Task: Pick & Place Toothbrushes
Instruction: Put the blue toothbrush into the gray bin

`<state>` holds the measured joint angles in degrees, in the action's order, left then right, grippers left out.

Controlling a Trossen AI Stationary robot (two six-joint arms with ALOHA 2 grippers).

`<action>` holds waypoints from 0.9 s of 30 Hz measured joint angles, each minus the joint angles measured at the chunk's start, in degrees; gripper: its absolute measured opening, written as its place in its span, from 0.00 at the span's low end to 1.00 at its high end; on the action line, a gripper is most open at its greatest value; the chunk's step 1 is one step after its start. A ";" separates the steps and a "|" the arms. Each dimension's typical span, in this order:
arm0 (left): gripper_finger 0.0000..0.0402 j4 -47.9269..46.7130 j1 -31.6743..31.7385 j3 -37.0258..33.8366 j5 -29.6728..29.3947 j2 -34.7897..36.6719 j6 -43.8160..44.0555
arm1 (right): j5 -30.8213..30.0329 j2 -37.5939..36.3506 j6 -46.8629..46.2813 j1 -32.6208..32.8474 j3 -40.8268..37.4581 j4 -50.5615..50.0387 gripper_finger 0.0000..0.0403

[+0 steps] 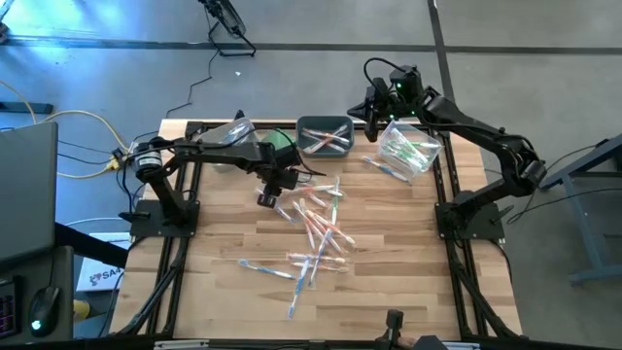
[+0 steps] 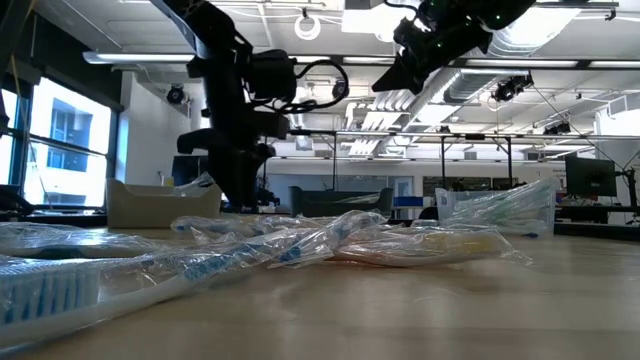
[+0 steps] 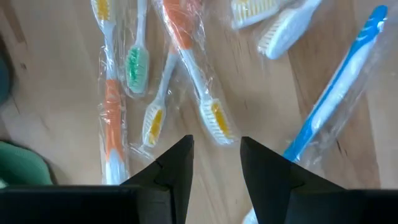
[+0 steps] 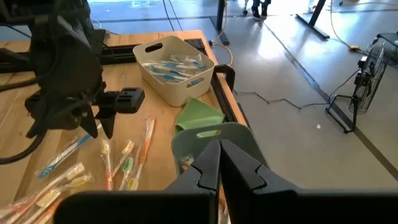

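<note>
Wrapped toothbrushes lie scattered over the middle of the table, closest to the low camera. Left gripper hovers over their upper left end, fingers parted, holding nothing. Over on the right, the right gripper is closed and empty above the grey bin, beside a white bin of more brushes.
</note>
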<state>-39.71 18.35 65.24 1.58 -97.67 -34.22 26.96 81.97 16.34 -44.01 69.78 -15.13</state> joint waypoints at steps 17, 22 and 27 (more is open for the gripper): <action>0.32 -11.60 -0.12 2.81 1.29 0.00 1.65 | 0.00 0.00 0.00 0.00 0.00 -1.63 0.01; 0.32 -11.53 -0.13 2.81 4.82 0.00 6.09 | 0.00 0.00 0.00 0.00 -0.02 -1.63 0.01; 0.32 -12.30 -0.13 2.81 5.58 0.00 7.52 | 0.00 0.00 0.00 0.00 -0.02 -1.63 0.01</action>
<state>-52.01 18.22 68.05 7.16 -97.67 -26.70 26.96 81.97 16.34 -44.01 69.76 -16.75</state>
